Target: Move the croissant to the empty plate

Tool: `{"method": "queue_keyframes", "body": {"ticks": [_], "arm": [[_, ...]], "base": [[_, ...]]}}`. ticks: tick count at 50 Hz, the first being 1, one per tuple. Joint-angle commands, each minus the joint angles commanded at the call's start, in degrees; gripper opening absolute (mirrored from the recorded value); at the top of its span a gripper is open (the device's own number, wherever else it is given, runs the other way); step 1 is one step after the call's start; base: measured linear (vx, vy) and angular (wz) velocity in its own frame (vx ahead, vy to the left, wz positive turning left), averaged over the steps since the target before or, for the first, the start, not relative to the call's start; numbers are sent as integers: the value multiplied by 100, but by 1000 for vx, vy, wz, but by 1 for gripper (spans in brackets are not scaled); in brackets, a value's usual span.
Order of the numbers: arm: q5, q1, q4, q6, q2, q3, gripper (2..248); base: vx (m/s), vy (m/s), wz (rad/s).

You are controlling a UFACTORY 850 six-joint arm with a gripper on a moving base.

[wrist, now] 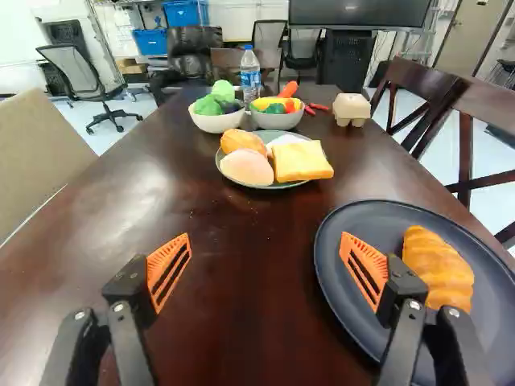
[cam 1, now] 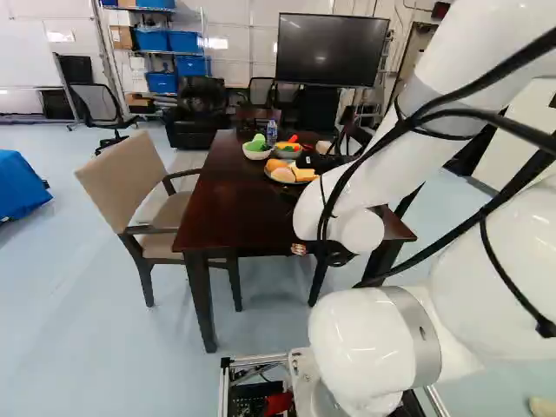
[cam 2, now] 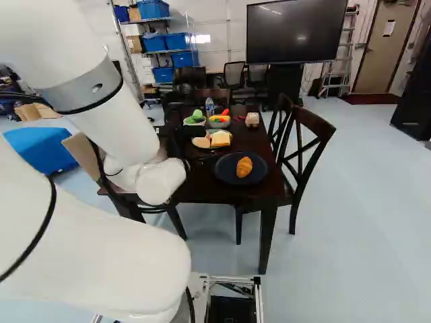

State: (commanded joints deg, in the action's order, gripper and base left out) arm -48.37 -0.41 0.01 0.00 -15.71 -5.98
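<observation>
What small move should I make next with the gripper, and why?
I'd probably ease the gripper straight up, fingers open, then back away. The croissant already lies alone on the dark plate and nothing is between the fingers. One finger overlaps the plate's rim in the wrist view, so moving sideways first might nudge it.
</observation>
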Motion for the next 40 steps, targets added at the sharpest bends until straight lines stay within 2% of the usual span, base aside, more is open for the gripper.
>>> {"method": "queue_keyframes", "body": {"ticks": [40], "arm": [[-163, 41, -1, 0, -29, 98, 247]], "base": [[0, 0, 0]]}}
